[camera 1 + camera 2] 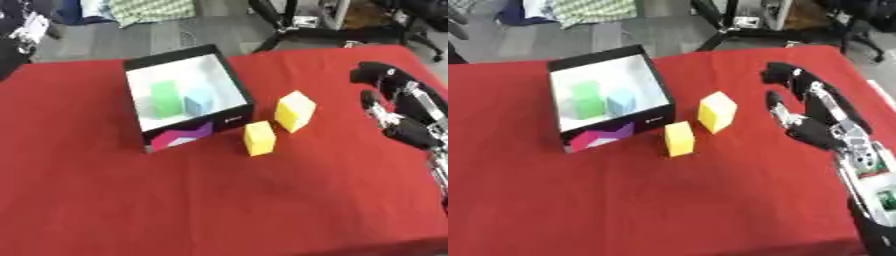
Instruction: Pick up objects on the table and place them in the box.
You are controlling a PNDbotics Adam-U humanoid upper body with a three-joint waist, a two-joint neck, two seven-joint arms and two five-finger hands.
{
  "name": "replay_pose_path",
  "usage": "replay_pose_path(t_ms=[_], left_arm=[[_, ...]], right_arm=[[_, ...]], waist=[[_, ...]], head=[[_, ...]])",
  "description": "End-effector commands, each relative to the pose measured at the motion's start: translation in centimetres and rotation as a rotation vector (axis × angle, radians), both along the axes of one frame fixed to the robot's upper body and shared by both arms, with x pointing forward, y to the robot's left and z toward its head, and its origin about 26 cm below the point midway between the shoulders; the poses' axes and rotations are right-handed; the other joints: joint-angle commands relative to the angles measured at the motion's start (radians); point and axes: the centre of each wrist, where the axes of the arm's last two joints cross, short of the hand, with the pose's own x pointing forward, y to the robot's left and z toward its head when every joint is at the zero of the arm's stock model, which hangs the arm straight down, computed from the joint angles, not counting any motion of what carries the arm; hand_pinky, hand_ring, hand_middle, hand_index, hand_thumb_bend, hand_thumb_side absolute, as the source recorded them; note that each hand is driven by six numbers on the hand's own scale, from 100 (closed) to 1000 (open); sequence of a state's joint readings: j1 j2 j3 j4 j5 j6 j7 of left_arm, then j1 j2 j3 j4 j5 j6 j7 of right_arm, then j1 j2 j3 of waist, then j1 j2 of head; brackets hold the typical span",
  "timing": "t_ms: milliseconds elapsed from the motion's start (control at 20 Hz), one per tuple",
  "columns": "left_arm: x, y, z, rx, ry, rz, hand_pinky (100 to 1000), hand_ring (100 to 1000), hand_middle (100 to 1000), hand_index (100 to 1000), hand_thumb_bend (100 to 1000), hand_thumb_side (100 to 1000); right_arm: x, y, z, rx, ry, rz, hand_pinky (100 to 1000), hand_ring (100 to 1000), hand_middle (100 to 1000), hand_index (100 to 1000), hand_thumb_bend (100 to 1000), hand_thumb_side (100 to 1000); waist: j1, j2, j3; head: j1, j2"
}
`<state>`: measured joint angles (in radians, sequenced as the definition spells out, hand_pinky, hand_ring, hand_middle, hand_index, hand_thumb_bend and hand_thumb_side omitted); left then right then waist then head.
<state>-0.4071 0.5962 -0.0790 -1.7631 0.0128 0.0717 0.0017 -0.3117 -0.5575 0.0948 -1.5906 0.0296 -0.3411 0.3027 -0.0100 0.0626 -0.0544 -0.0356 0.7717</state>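
Yellow cubes point(716, 111) beside box point(654, 85): reach with open, empty right hand point(811, 117), to close around the nearer cube's sides.

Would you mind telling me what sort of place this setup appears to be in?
Probably a robotics lab or workshop: a table with a red cloth holds a box and yellow blocks, the right hand hovers open, and equipment stands sit on grey floor behind.
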Motion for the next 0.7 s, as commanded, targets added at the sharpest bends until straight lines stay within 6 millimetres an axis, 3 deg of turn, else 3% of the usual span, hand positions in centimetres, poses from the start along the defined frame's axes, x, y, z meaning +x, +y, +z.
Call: replay_pose_path(t_ms=[50,350,700], left_arm=[[-1.1,0.0,0.5,-0.053,-0.024,0.001,776,541,572,842,182,848],[-2.5,-0.2,-1.8,-0.111,0.028,0.005,775,540,571,843,171,872],[-3.3,-0.6,-4.2,-0.152,0.092,0.009,775,537,568,844,160,901]], right_arm=[[1.1,-1.9,1.2,-0.171,-0.005,0.026,970,863,822,924,100,486],[3.9,-3.2,1.0,-0.359,0.020,0.057,972,894,859,946,100,632],[6.4,-2.4,-1.0,-0.453,0.015,0.057,1000,977,931,977,100,771]], waist=[[0.003,-0.007,0.007],[0.008,-0.001,0.027],[0.016,0.005,0.040]], head=[[0.003,-0.002],[-0.005,-0.002],[-0.016,-0.002]])
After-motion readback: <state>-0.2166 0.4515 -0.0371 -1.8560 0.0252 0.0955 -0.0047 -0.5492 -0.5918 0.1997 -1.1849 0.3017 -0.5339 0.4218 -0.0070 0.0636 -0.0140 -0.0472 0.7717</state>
